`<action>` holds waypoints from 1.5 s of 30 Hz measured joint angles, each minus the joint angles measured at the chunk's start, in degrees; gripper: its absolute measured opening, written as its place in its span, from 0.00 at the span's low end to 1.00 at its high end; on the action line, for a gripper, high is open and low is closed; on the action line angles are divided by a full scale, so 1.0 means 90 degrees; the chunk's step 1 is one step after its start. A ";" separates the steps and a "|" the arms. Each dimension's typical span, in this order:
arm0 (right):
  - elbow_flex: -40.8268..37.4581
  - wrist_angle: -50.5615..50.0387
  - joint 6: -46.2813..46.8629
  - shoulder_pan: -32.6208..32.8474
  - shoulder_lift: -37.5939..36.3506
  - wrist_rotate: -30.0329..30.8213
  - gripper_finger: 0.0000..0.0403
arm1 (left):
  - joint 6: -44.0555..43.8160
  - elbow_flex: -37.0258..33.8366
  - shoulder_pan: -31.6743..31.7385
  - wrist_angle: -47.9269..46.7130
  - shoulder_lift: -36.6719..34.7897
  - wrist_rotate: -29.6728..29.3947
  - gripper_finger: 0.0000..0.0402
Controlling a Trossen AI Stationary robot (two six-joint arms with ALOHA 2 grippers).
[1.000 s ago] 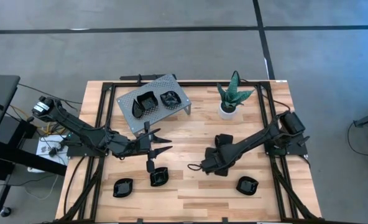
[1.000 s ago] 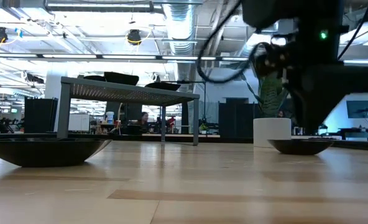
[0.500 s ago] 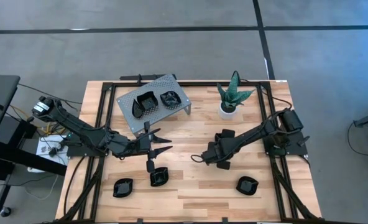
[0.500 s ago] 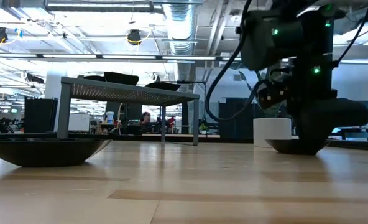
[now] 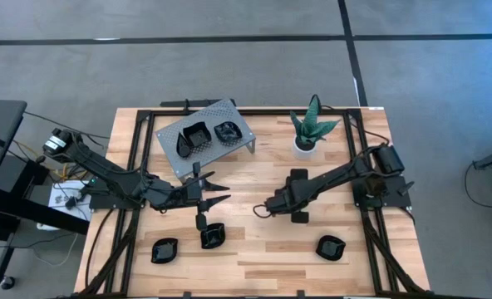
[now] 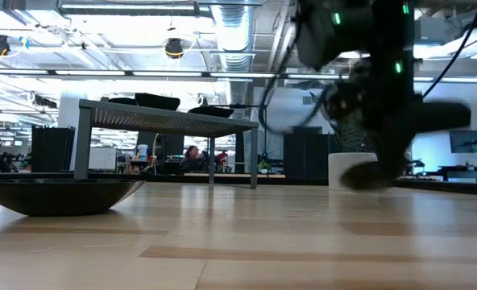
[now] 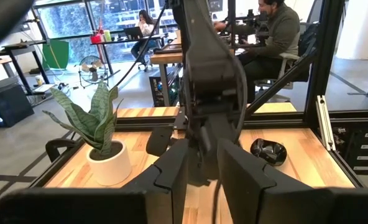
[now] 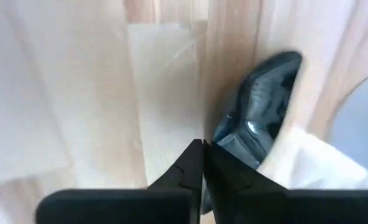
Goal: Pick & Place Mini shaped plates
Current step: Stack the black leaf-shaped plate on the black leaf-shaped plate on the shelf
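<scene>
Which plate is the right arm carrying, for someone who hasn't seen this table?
Start at the potted plant at the table's far edge. Just in front of it, mid-table, the right gripper has its jaws shut on a small black plate. It is the only plate off the wood; the rest lie on the table or stand.

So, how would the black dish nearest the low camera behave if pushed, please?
The dish looks rigid and glossy, so it would probably slide on the smooth table. Its underside curves up, so pressing the rim might tip it.
</scene>
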 joint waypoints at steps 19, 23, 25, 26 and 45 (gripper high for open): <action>0.2345 0.1525 -0.4521 -0.0687 -0.0297 0.1996 0.01 | 0.0000 -0.0002 0.0002 0.0002 0.0000 -0.0007 0.22; 0.2603 0.2026 -0.5421 -0.0991 -0.0297 0.2351 0.01 | -0.0002 -0.0002 0.0005 0.0049 -0.0003 -0.0022 0.22; 0.2670 0.2378 -0.5781 -0.1154 -0.0297 0.2290 0.01 | -0.0002 -0.0002 0.0005 0.0053 -0.0006 -0.0022 0.22; 0.2670 0.2551 -0.6053 -0.1255 -0.0297 0.2180 0.01 | -0.0002 -0.0002 0.0005 0.0051 -0.0007 -0.0021 0.22; 0.2668 0.4253 -0.7158 -0.2940 0.0213 -0.0327 0.02 | 0.0000 -0.0005 -0.0022 0.0011 0.0004 0.0012 0.22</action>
